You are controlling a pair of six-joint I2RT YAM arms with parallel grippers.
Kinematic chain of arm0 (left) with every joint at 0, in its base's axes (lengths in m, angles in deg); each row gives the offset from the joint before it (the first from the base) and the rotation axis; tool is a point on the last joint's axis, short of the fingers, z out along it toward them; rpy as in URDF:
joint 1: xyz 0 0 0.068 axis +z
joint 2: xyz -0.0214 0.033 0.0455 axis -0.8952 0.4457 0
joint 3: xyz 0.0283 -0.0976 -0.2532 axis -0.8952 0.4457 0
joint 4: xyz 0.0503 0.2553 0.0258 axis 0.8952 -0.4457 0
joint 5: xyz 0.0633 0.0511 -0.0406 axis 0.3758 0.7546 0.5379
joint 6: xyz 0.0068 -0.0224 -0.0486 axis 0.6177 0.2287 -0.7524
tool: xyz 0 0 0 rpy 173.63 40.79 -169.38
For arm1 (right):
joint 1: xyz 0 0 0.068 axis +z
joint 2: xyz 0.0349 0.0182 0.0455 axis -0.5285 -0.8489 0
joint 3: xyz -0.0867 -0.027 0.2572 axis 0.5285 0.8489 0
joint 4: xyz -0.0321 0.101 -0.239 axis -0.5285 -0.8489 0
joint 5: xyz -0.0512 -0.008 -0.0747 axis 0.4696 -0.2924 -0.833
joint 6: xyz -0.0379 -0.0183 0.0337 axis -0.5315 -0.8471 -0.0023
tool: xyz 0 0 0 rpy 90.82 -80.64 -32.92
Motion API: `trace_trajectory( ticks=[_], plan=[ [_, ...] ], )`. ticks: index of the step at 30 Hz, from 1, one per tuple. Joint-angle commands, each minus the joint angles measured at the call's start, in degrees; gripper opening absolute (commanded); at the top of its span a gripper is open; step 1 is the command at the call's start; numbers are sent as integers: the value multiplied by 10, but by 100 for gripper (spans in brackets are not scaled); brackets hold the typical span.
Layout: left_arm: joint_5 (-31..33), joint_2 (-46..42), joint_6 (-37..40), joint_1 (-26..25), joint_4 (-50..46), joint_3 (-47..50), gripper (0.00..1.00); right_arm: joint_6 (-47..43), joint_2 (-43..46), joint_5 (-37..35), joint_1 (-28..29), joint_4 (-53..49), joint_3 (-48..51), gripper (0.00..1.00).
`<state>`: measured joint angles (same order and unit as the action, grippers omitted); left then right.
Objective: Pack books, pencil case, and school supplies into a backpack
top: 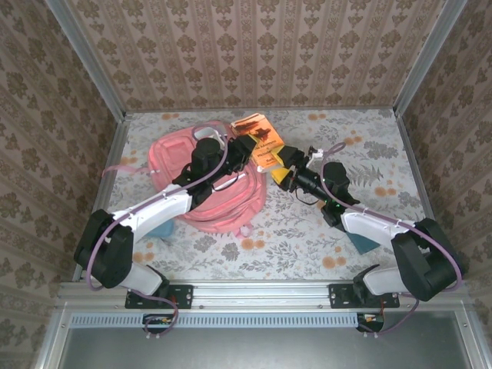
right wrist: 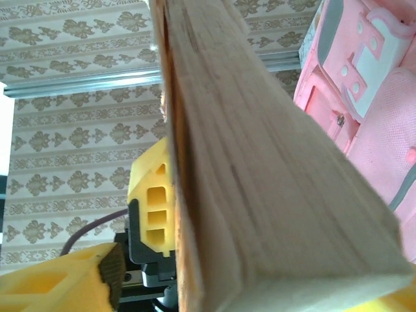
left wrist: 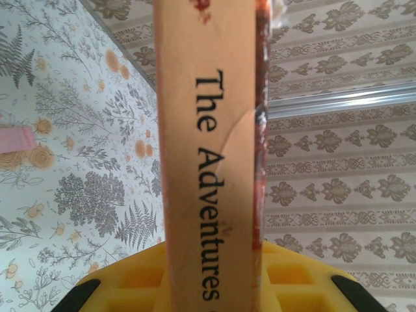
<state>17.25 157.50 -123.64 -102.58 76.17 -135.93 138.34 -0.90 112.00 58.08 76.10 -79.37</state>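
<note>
Likely light, bendy orange paperback at the pink backpack's two o'clock: left claw clamps its stiff spine, the best hold; right claw's grip unclear.

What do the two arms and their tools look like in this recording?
The left arm and right arm have white links, bulky black joints and a looping purple cable each. The left tool and right tool have blocky yellow fingers with square hollows and black pads.

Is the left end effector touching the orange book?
Touching. Left wrist view: the orange book sits between yellow fingers of the left end effector, no gap.
</note>
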Motion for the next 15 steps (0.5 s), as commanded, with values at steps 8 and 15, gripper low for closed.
trace_trajectory(
  ticks=[8, 15],
  plan=[
    [9, -7, -17, -3, 24, 6, 20, 17, 7, -36, 5, -42, -3, 30],
    [10, -36, 32, 8, -138, -3, 66, -92, 67, -49, 2, -205, -26, 18]
  ],
)
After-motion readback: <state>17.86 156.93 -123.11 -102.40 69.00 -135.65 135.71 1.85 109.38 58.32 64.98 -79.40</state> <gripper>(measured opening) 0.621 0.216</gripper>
